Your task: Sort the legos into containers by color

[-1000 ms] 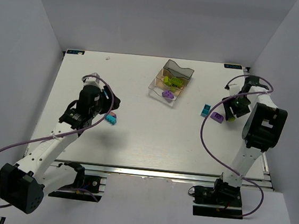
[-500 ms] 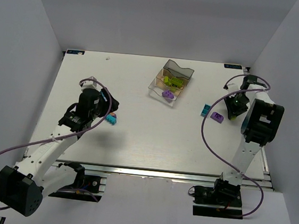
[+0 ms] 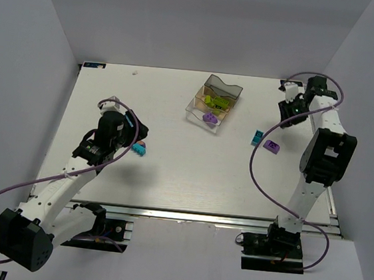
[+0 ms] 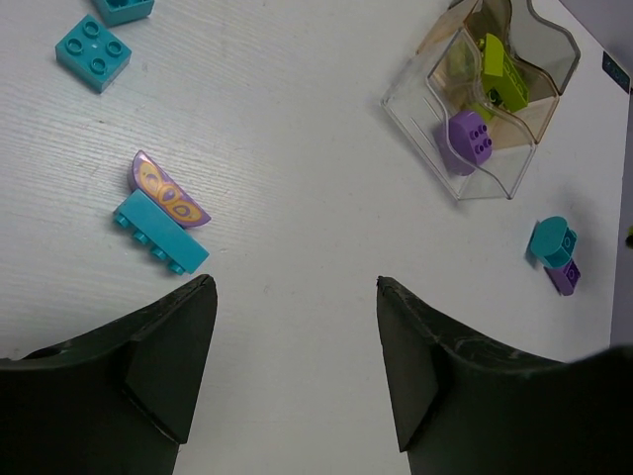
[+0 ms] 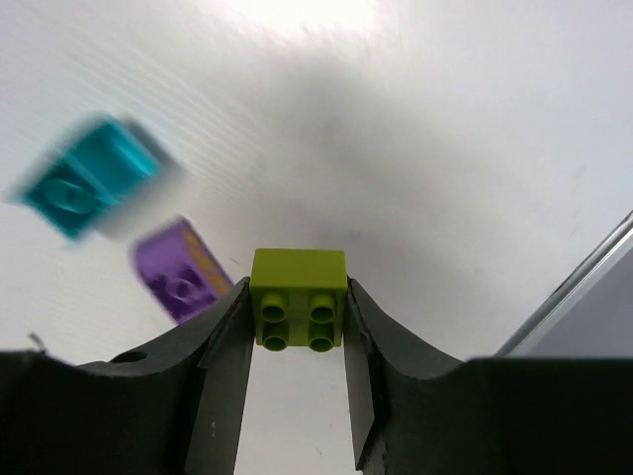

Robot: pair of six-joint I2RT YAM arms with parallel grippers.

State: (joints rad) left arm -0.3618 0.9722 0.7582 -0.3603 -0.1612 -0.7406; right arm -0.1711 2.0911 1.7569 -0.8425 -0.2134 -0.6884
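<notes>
Currently right gripper point(image 3: 290, 109) clamps the lime brick point(image 5: 298, 299) at the jaw tips, far right, well apart from the tray point(image 3: 225, 86). Shallow hold: a quick swing could twist or drop it, or land it in the wrong bay. Left gripper point(image 4: 294, 287) gapes wide, empty.

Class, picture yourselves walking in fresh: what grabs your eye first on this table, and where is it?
The lime green brick pinched in the right gripper above the far right of the table. Next, the clear tray at the far middle, holding lime green pieces and one purple brick. The left gripper hangs open near a teal brick on the left.
</notes>
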